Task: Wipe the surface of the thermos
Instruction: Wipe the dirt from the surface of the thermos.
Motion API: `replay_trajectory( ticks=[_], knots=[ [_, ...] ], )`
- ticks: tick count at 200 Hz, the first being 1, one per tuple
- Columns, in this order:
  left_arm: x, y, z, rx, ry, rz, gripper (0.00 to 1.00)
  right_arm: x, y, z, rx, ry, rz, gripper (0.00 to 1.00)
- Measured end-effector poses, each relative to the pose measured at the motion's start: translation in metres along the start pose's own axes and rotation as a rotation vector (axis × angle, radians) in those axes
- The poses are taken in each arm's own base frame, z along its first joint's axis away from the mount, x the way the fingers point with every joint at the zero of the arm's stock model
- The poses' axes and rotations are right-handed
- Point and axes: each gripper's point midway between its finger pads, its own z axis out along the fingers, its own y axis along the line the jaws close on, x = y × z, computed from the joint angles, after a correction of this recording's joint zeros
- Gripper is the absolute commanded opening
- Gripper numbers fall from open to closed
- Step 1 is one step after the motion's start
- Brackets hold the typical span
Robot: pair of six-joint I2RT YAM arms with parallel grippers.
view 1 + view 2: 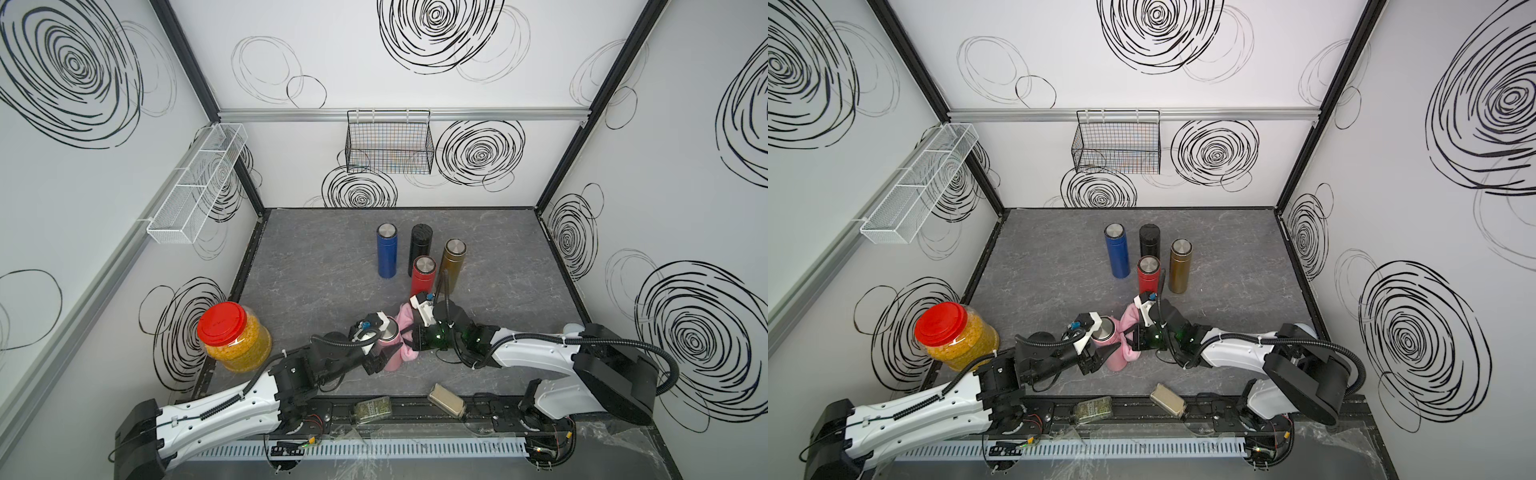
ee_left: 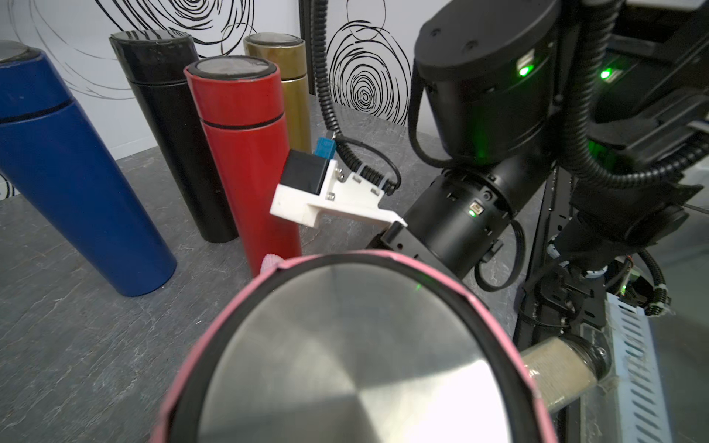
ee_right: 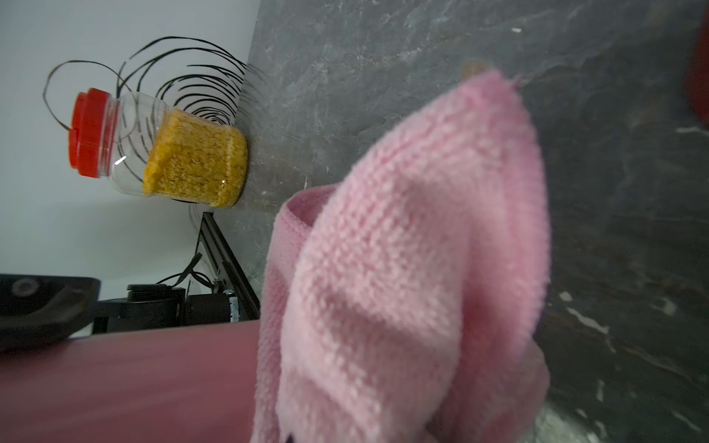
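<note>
The right end effector (image 1: pixel 411 337) is clamped on a pink cloth (image 1: pixel 405 316), which lies against the side of the pink thermos (image 1: pixel 393 362). In the right wrist view the cloth (image 3: pixel 403 268) covers part of the thermos body (image 3: pixel 134 383). The left end effector (image 1: pixel 384 356) is closed around the pink thermos from the other side and holds it roughly upright near the front centre of the worktop (image 1: pixel 324 270). I cannot tell whether its base rests there.

The wiping stroke seems to be in hand, with cloth on wall and the thermos braced. The next move probably calls for sliding the cloth along or around the body while the left grip stays firm, then turning to an unwiped side.

Room is tight behind: the red thermos (image 1: pixel 422 276) and gold thermos (image 1: pixel 453 266) stand near the right wrist. A bottle (image 1: pixel 372 409) and box (image 1: pixel 446 400) lie on the front rail just beyond the worktop's edge. A jar (image 1: pixel 239 345) sits left, apart. The left-centre worktop is open.
</note>
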Motion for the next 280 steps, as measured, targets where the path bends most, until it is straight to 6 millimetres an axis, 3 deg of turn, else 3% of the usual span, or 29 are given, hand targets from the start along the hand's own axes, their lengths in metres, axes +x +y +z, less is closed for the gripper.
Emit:
replay_trajectory(
  ticks=[68, 101, 122, 149, 174, 188, 227, 259, 280],
  knots=[
    [-0.001, 0.001, 0.000, -0.004, -0.006, 0.000, 0.00, -0.039, 0.039, -0.013, -0.031, -0.088, -0.084, 0.00],
    [-0.003, 0.004, -0.002, -0.023, -0.016, -0.006, 0.00, -0.040, 0.041, -0.013, -0.050, -0.100, -0.090, 0.00],
    [-0.002, 0.007, -0.004, -0.043, -0.026, -0.014, 0.00, -0.030, 0.031, -0.007, -0.029, -0.089, -0.086, 0.00],
    [-0.003, 0.014, -0.007, -0.083, -0.041, -0.034, 0.00, -0.003, 0.006, 0.000, 0.071, -0.049, -0.083, 0.00],
    [-0.003, 0.031, -0.011, -0.184, -0.053, -0.057, 0.00, 0.013, -0.002, -0.001, 0.145, -0.034, -0.107, 0.00],
    [-0.003, 0.047, -0.015, -0.274, -0.062, -0.081, 0.00, 0.018, 0.007, -0.006, 0.137, -0.039, -0.145, 0.00],
    [-0.003, 0.079, -0.018, -0.483, -0.056, -0.180, 0.00, 0.029, 0.063, -0.020, 0.010, -0.099, -0.329, 0.00],
    [-0.005, 0.093, -0.015, -0.614, -0.031, -0.283, 0.00, 0.048, 0.077, 0.003, 0.021, -0.056, -0.447, 0.00],
    [-0.005, 0.100, -0.020, -0.684, -0.034, -0.358, 0.00, 0.051, 0.080, 0.019, 0.066, -0.082, -0.501, 0.00]
  ],
)
